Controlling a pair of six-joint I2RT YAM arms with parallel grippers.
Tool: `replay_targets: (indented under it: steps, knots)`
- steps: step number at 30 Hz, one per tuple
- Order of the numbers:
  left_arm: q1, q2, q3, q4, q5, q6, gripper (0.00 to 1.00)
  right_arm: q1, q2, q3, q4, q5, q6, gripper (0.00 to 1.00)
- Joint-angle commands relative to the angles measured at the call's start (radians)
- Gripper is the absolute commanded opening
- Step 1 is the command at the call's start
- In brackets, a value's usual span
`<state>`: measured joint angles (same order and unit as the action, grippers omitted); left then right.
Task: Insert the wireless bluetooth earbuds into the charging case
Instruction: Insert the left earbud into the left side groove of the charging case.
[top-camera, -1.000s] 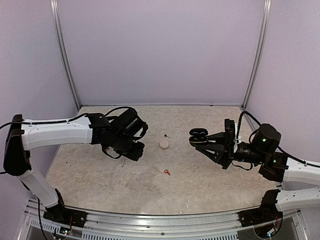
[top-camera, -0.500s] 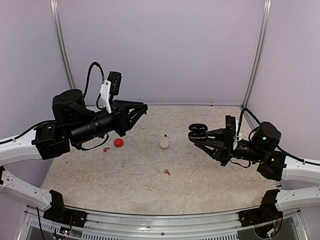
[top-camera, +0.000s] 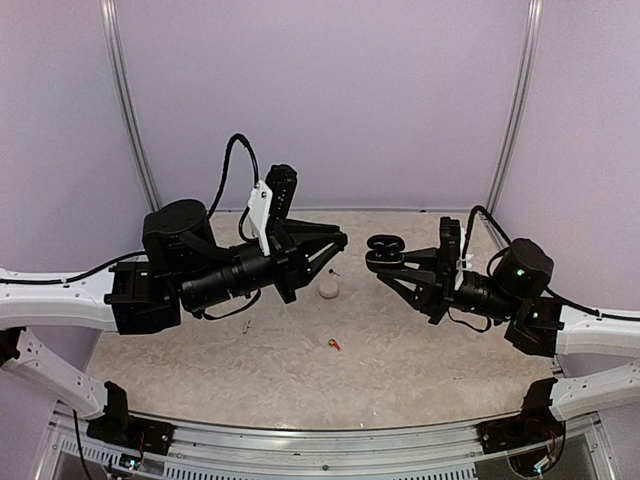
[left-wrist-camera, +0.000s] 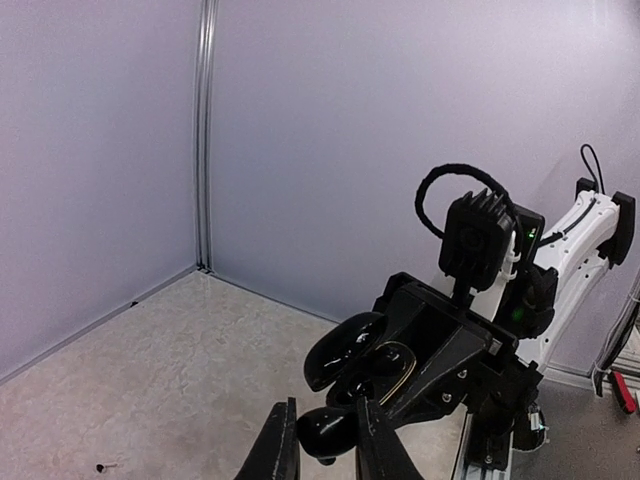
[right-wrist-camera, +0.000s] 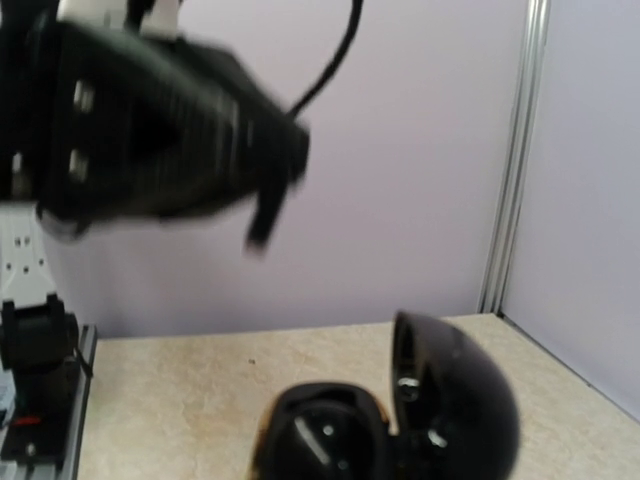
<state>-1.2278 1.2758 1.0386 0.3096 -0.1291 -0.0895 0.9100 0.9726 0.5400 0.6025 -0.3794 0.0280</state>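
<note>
My right gripper (top-camera: 390, 268) is shut on an open black charging case (top-camera: 385, 248) and holds it in the air, lid up. The case also shows in the right wrist view (right-wrist-camera: 335, 440) and in the left wrist view (left-wrist-camera: 372, 358). My left gripper (top-camera: 336, 250) is raised and points right, a short gap from the case. In the left wrist view the left gripper (left-wrist-camera: 322, 428) is shut on a black earbud (left-wrist-camera: 327, 428), just below and in front of the case. A red-orange earbud (top-camera: 333, 344) lies on the table.
A small white round case (top-camera: 328, 289) sits on the table under the two grippers, with a tiny dark speck (top-camera: 333, 271) behind it. The left arm (right-wrist-camera: 150, 130) fills the upper left of the right wrist view, blurred. Pale walls enclose the table.
My left arm has risen from the table and swung right, bringing its gripper up close to the case. My right gripper with the case has moved slightly left and up.
</note>
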Motion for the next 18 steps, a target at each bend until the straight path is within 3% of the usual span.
replay_targets:
  steps: [1,18]
  knots:
    - [-0.012,0.032,0.038,0.065,0.021,0.037,0.16,0.032,0.014,0.039,0.038,0.058,0.039,0.00]
    - [-0.036,0.111,0.081,0.066,0.000,0.086,0.16,0.075,0.038,0.058,0.031,0.107,0.074,0.00]
